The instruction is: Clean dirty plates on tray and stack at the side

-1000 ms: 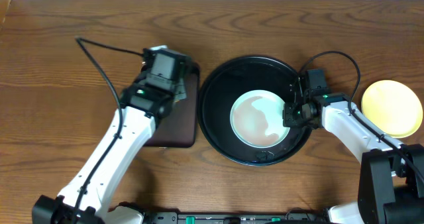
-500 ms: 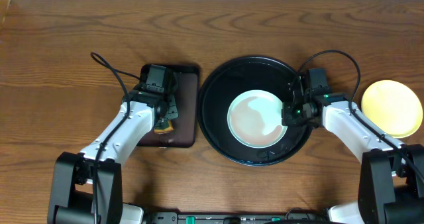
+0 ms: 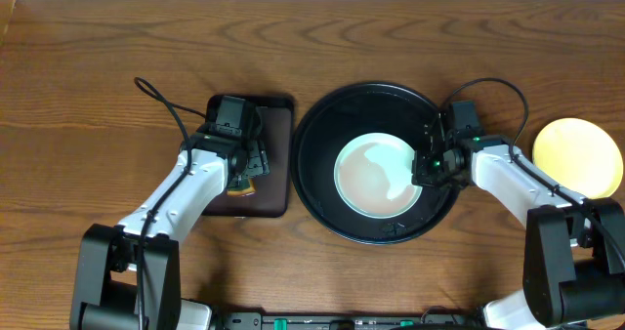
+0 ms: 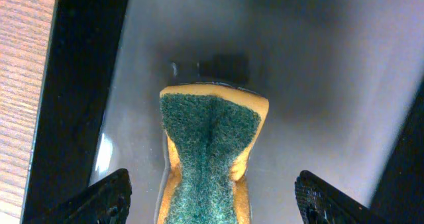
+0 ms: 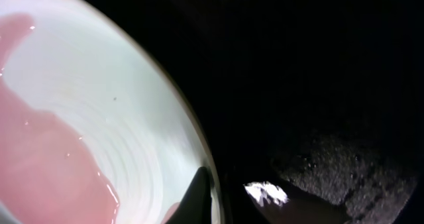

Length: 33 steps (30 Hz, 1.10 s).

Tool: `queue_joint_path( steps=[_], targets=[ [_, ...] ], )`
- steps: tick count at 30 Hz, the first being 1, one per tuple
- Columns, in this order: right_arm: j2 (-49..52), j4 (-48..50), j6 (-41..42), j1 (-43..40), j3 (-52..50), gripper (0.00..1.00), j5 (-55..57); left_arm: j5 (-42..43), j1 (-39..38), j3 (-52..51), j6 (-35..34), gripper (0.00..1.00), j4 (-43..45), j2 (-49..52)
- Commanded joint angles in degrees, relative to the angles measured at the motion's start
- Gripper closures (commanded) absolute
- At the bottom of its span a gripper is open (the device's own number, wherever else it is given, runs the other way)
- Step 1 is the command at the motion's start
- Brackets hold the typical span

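One pale mint-green plate point(image 3: 376, 174) with pink liquid on it lies in the round black tray point(image 3: 376, 105). My right gripper point(image 3: 430, 166) is shut on the plate's right rim. In the right wrist view one dark finger point(image 5: 197, 196) lies on the plate point(image 5: 99, 118) just inside its edge, and the black tray point(image 5: 318, 65) lies beyond. A pale yellow plate point(image 3: 577, 157) rests on the table at the far right. My left gripper point(image 3: 246, 169) hangs open over a green-and-yellow sponge point(image 4: 209, 158), its fingertips point(image 4: 109, 197) standing wide of the sponge on both sides.
The sponge point(image 3: 242, 185) lies on a dark-brown rectangular tray point(image 3: 275, 164) just left of the black tray. Cables loop off both arms. The wooden table point(image 3: 88, 96) stretches away to the left and back.
My left arm came down over the brown tray and its gripper opened, letting go of the sponge. The right gripper stayed shut on the plate's rim and nudged it slightly left.
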Motion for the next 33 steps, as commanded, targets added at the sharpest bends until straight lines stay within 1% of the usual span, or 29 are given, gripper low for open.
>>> queue_joint_path(
  steps=[1,5,7,8,13,15,20,22,24,25,29,32,33],
  targets=[
    [2.27,0.09,-0.02,-0.35,-0.39,0.99,0.09,-0.28,0.31,0.33,0.55,0.20,-0.11,0.37],
    [-2.71,-0.52,-3.67,-0.39,0.70,0.99,1.86,-0.31,0.31,0.33,0.55,0.20,-0.11,0.37],
    [-7.06,-0.92,-7.17,-0.17,2.08,0.99,4.92,-0.31,0.31,0.33,0.55,0.20,-0.11,0.37],
    [-11.13,-0.63,-10.47,0.24,2.99,0.99,7.13,-0.31,0.31,0.33,0.55,0.20,-0.11,0.37],
    [-20.11,0.22,-15.02,1.36,3.45,0.99,13.75,-0.31,0.31,0.33,0.55,0.20,-0.11,0.37],
    [-22.27,1.62,-17.86,2.51,3.45,0.99,17.14,-0.31,0.31,0.33,0.55,0.20,-0.11,0.37],
    [-25.40,3.17,-21.24,6.34,3.63,0.99,26.03,-0.28,0.31,0.33,0.55,0.20,-0.11,0.37],
    [-25.75,3.34,-22.93,7.43,3.63,0.99,27.54,-0.28,0.31,0.33,0.55,0.20,-0.11,0.37],
    [-25.86,3.52,-28.30,9.18,3.63,0.99,27.98,-0.31,0.31,0.33,0.55,0.19,-0.11,0.37],
    [-25.86,3.58,-29.07,10.32,3.63,0.99,29.22,-0.31,0.31,0.33,0.55,0.20,-0.11,0.37],
    [-25.86,3.78,-34.18,17.29,3.65,0.99,39.19,-0.31,0.31,0.33,0.55,0.20,-0.11,0.37],
    [-25.86,4.26,-37.88,23.78,3.67,0.99,49.51,-0.31,0.31,0.33,0.55,0.19,-0.11,0.37],
    [-25.86,4.50,-40.26,27.30,3.67,0.99,55.45,-0.28,0.31,0.33,0.55,0.20,-0.11,0.37]
  ],
)
